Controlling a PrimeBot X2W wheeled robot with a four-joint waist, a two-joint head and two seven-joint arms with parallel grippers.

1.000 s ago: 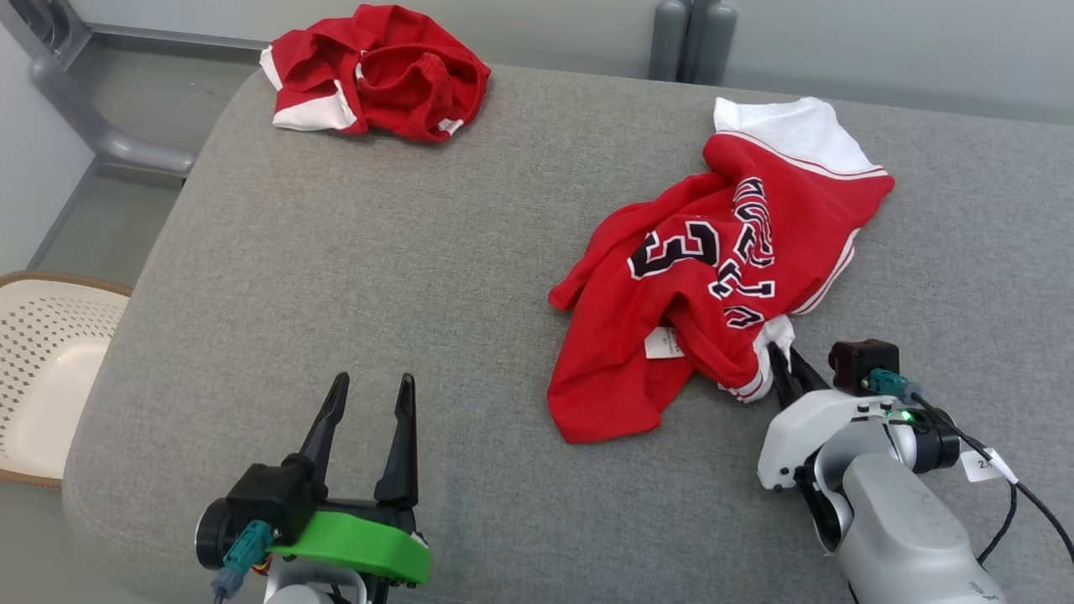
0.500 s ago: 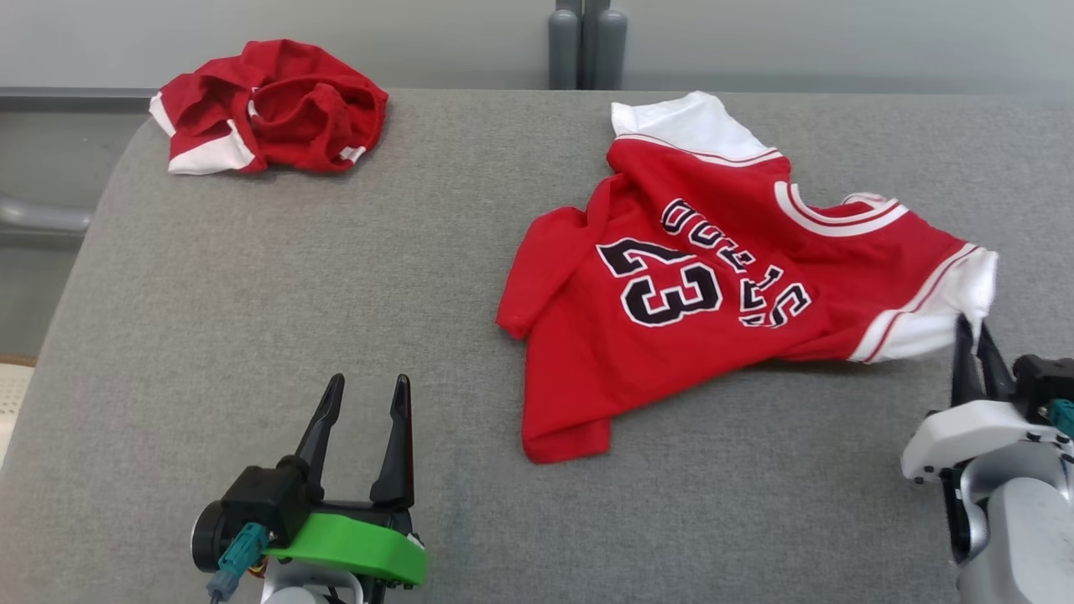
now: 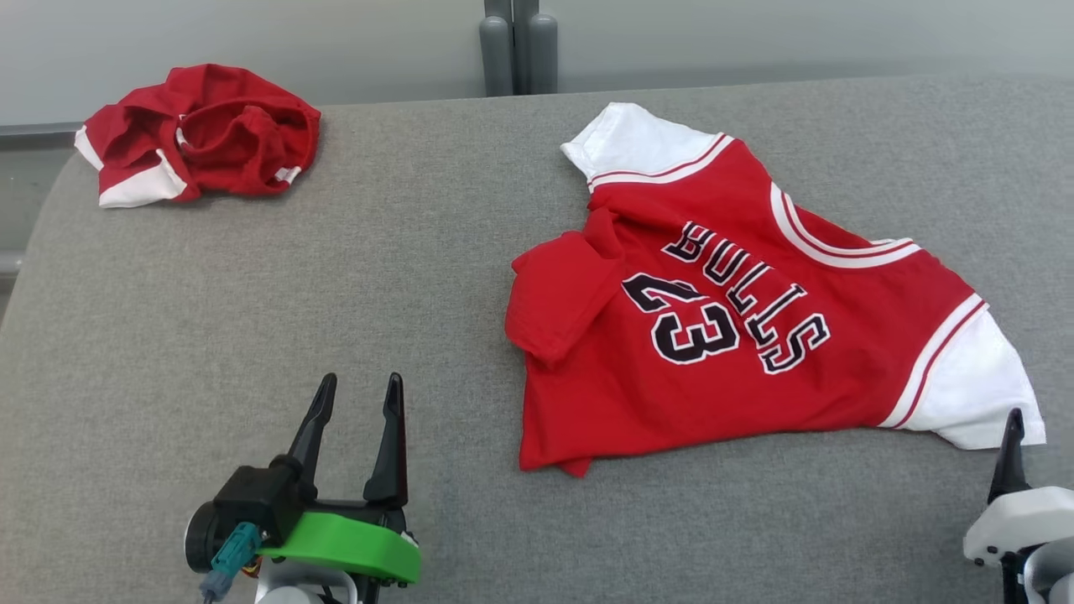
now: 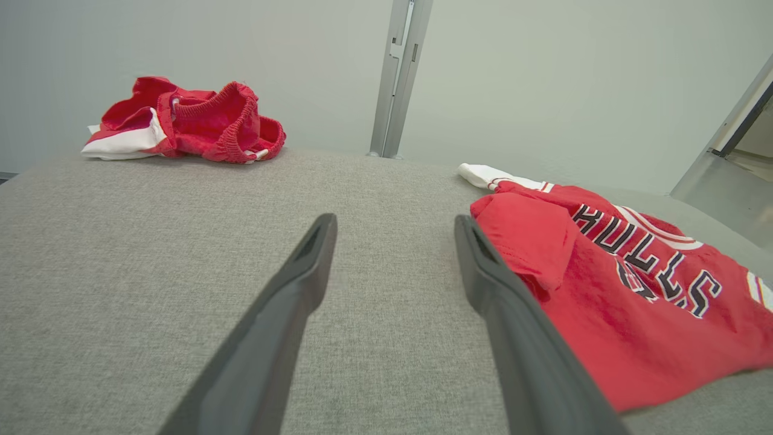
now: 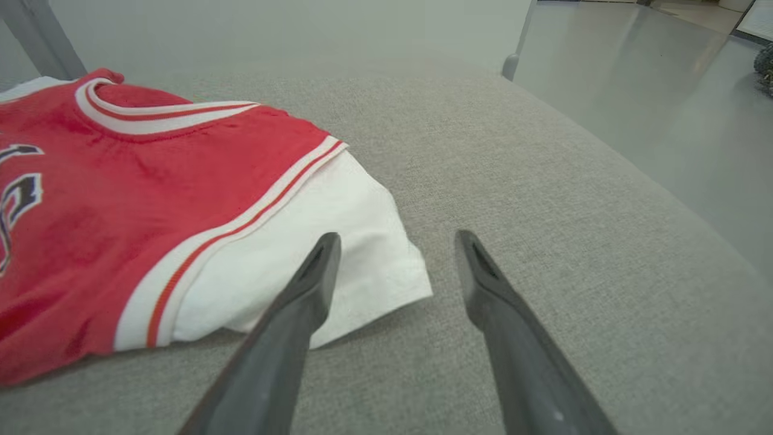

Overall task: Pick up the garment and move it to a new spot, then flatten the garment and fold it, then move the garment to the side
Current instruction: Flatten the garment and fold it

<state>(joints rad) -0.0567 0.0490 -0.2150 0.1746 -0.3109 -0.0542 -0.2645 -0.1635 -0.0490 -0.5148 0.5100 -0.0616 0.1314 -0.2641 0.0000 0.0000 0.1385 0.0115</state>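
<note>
The jersey lies on the right half of the tabletop, a padded slab with rounded corners under coarse grey woven cloth. It is a soft red knit, spread mostly flat with the printed side up; black letters and numerals edged in white run slantwise across it, and white bands with thin red stripes trim the neck and armholes. Its left edge is doubled over into a thick, rounded flap. One plain white sleeve ends in a limp, slightly lifted hem beside the right end effector; that one's two dark, smooth, tapering fingers are spread with the sleeve's corner and grey cloth between them, the left tip crossing the sleeve's edge in the wrist view, contact unclear. The left end effector, on a glossy green mount, is also spread wide over bare tabletop, apart from the jersey's left edge. A crumpled red-and-white garment with a ribbed waistband is bunched at the far left corner.
</note>
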